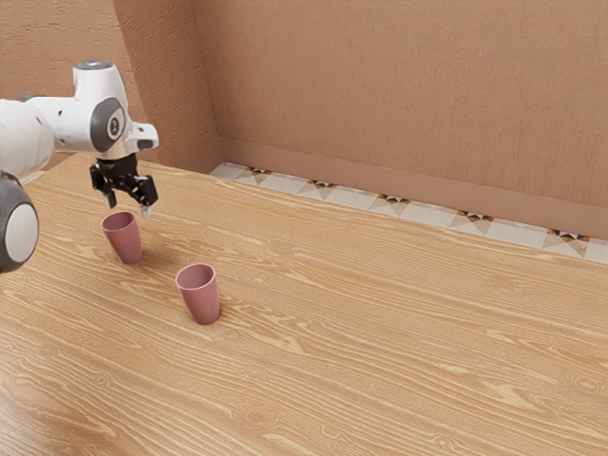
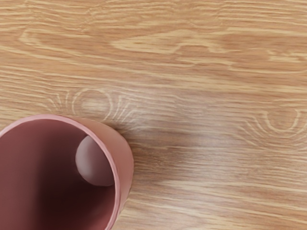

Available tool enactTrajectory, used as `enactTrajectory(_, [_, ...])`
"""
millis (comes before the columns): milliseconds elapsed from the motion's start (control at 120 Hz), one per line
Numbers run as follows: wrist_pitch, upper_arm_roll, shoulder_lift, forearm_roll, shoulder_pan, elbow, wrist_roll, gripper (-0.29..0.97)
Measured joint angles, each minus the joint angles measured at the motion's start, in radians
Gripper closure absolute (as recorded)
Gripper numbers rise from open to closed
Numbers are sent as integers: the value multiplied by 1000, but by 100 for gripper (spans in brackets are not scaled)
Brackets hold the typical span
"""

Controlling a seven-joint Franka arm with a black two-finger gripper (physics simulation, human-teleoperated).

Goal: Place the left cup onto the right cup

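Wooden tabletop [image 1: 380,323] carries the nearer pink cup [image 1: 123,237] upright, just under the gripper [image 1: 128,205], whose fingers hang spread and empty above its rim. The second pink cup [image 1: 199,293] stands near, toward the exterior view's right. The wrist view shows the nearer cup off-centre, so a descending finger could strike the rim and topple it.

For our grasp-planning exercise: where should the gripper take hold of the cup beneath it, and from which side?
Probably the rim, from straight above: the cup stands upright with its mouth open, so one finger can go inside and one outside its thin wall. The open gripper hangs above it.
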Motion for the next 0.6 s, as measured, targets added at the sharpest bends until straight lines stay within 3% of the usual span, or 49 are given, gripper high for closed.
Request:
enactTrajectory(350, [67, 0, 87, -3, 8, -4, 45, 1])
enactTrajectory(600, [91, 0, 90, -6, 22, -8, 65, 55])
